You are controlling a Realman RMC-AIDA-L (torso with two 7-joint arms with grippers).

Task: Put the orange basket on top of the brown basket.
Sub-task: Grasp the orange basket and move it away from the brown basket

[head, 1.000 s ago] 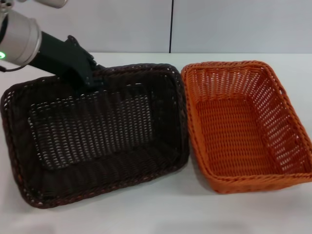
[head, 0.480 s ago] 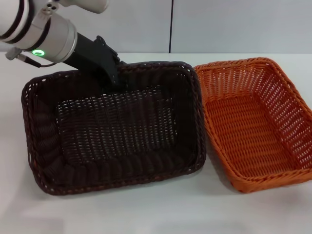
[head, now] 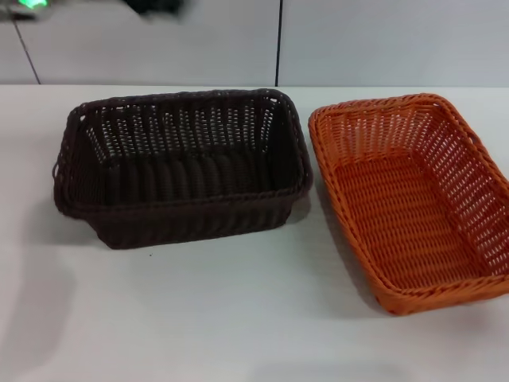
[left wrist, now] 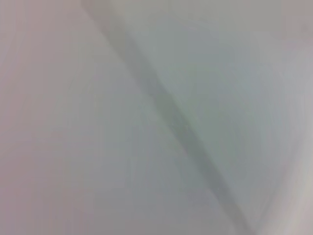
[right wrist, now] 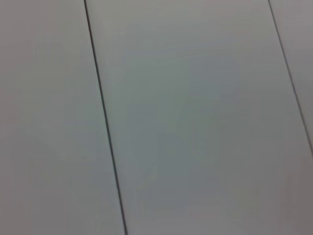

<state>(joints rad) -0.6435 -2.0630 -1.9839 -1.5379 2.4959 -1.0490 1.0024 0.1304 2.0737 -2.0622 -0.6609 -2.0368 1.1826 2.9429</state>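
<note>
The brown basket (head: 181,163) stands upright on the white table (head: 199,318), left of centre in the head view. The orange basket (head: 413,199) stands beside it on the right, a small gap between their rims, and it is empty. Only a blurred dark piece of my left gripper (head: 155,6) shows at the head view's top edge, high above the brown basket's far side and apart from it. My right gripper is out of view. Both wrist views show only pale panels with seams.
A grey panelled wall (head: 382,40) with a dark vertical seam (head: 279,40) stands behind the table. Bare table surface lies in front of both baskets.
My left arm has lifted off the brown basket's far rim and gone up to the top edge. The brown basket, held tilted before, now sits flat on the table.
</note>
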